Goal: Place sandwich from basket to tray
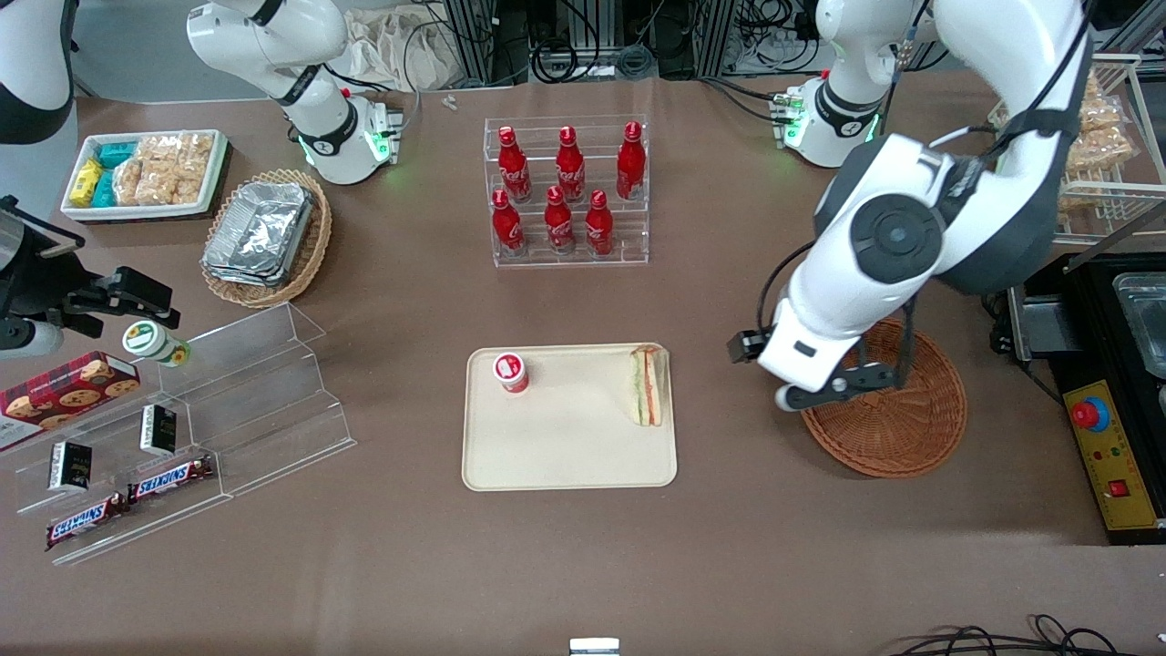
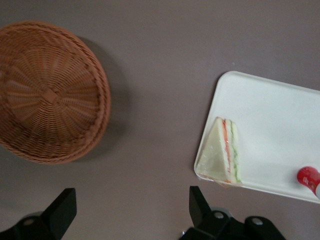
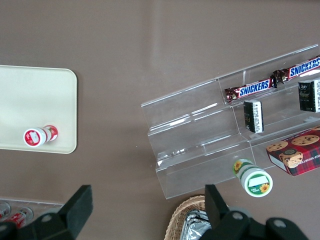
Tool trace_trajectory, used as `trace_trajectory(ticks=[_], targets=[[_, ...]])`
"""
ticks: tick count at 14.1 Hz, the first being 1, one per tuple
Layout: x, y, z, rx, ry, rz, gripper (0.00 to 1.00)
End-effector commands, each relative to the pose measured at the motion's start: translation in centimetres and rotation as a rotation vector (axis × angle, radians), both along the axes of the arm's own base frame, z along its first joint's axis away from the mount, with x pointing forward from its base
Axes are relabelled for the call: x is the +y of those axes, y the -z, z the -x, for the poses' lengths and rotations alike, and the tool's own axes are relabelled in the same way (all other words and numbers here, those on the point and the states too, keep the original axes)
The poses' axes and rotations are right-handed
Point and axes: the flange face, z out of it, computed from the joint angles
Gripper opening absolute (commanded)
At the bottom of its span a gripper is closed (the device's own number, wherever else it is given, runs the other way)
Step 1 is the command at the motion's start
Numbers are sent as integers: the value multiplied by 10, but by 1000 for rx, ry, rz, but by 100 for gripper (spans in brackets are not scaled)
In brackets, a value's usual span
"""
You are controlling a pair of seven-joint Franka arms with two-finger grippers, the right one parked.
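The sandwich (image 1: 648, 385), a pale wedge with orange and green layers, lies on the beige tray (image 1: 565, 456) at the edge nearest the working arm; it also shows in the left wrist view (image 2: 222, 152), on the tray (image 2: 270, 130). The round reddish-brown basket (image 1: 897, 415) holds nothing and also shows in the left wrist view (image 2: 50, 92). My left gripper (image 1: 802, 396) hangs open and empty above the bare table between the tray and the basket, over the basket's rim; its dark fingers (image 2: 199, 205) stand wide apart in the left wrist view.
A small red-and-white cup (image 1: 511, 372) stands on the tray. A clear rack of red bottles (image 1: 565, 191) is farther from the camera. A tan basket of foil pans (image 1: 264, 237), a white snack bin (image 1: 141, 173) and clear stepped shelves (image 1: 209, 410) lie toward the parked arm's end.
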Motion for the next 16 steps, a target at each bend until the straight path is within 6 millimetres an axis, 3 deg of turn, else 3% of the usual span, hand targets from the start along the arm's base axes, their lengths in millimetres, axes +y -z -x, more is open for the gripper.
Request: trace_trajectory(ticks=[1, 5, 11, 16], targets=[[33, -21, 10, -19, -40, -10, 100], [70, -41, 6, -32, -105, 22, 100], [107, -41, 15, -23, -154, -22, 100], [179, -53, 49, 7, 25, 41, 100]])
